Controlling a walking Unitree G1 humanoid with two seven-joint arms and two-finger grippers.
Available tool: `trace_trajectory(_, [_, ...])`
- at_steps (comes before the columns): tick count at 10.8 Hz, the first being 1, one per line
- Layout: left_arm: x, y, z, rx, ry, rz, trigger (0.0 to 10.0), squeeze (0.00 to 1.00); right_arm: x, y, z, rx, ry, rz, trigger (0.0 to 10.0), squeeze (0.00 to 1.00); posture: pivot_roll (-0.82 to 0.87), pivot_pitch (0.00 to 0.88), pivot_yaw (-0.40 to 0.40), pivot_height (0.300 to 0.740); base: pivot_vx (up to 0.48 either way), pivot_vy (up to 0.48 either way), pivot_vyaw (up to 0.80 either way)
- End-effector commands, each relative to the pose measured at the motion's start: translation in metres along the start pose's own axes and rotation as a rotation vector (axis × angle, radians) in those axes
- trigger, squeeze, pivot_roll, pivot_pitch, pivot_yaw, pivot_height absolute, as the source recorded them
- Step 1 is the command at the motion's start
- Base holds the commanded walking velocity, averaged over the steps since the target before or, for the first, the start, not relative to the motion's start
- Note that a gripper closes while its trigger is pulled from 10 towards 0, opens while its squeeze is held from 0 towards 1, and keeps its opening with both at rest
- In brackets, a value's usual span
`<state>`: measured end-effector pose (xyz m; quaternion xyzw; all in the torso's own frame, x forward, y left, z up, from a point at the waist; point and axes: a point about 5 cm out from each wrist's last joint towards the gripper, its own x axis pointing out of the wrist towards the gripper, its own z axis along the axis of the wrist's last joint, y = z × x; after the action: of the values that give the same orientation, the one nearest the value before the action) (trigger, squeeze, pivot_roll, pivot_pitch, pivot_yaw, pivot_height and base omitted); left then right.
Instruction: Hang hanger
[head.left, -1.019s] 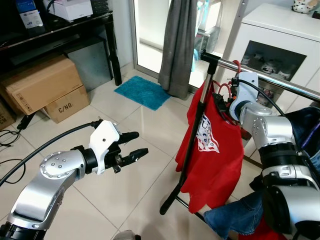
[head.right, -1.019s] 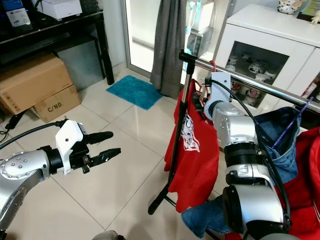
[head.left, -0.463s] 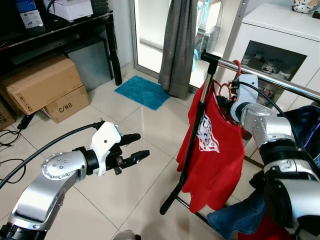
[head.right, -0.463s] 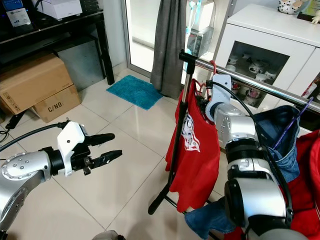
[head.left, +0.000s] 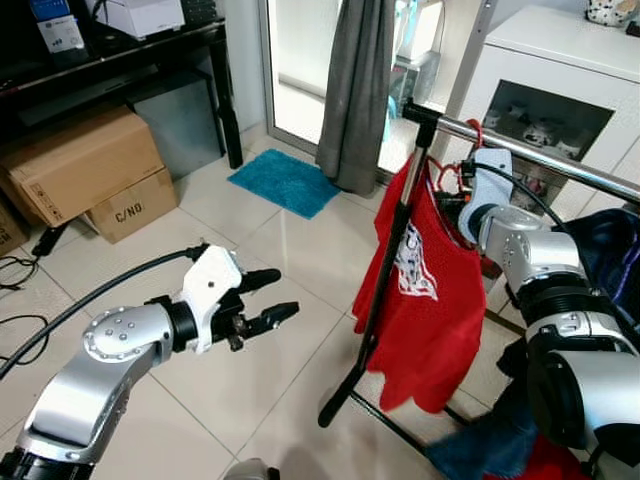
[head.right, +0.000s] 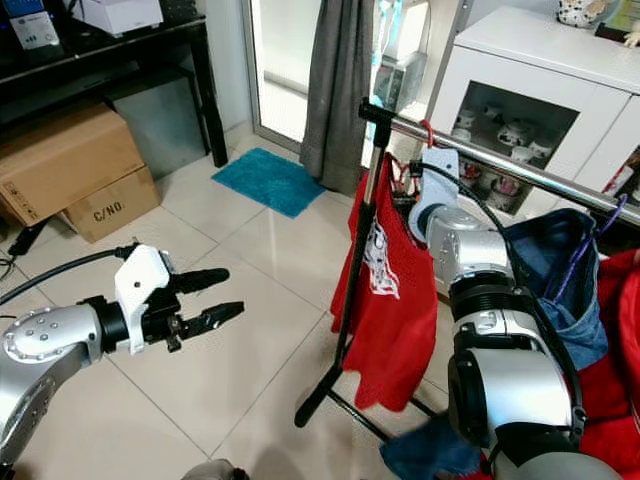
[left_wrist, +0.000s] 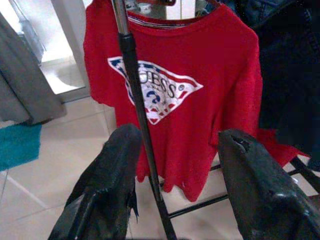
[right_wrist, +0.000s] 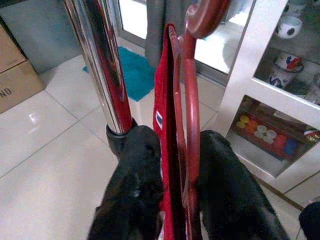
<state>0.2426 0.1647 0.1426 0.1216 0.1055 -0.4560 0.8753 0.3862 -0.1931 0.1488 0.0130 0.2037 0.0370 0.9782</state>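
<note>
The right claw is closed on the neck of the red hanger, both fingers pressing the wire with the red T-shirt collar between them. The hook rises at 12 o'clock from the grip (its tip is cut off in the right wrist view). The hook is already over the chrome rail, and the rack's upright post stands close at 10 o'clock.

Procedure for the step in hand, as judged:
- Keep the hook vertical and facing the rail.
- Lower until the rail bears the weight.
- Release only once the shirt hangs freely; the post is close, so avoid fouling the hook on it.

The left claw is open and holds nothing, out over the tiled floor at about 9 o'clock from the rack, well apart from it. In its wrist view the shirt's printed front faces it.
</note>
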Motion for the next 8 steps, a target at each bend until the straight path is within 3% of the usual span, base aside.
trace_trajectory(1, [-0.0007,0.0012,-0.0021,-0.001,0.01,0.006,10.0,0.0,0.0006,0.0018,0.0048,0.019,-0.015,0.018,0.0,0.0,0.08,0.0,-0.015,0.723,0.0,0.0,0.0])
trace_trajectory(5, [0.0004,0.0022,-0.0014,0.002,0.011,0.0,10.0,0.0,0.0014,0.006,0.0037,-0.001,-0.04,0.015,0.0,0.0,0.07,0.0,-0.008,0.723,0.0,0.0,0.0])
trace_trajectory(8, [0.0062,0.0051,0.0024,0.007,0.008,0.0,10.0,0.0,-0.001,0.0066,0.0067,0.032,-0.065,0.023,0.0,0.0,0.07,0.0,-0.001,0.723,0.0,0.0,0.0])
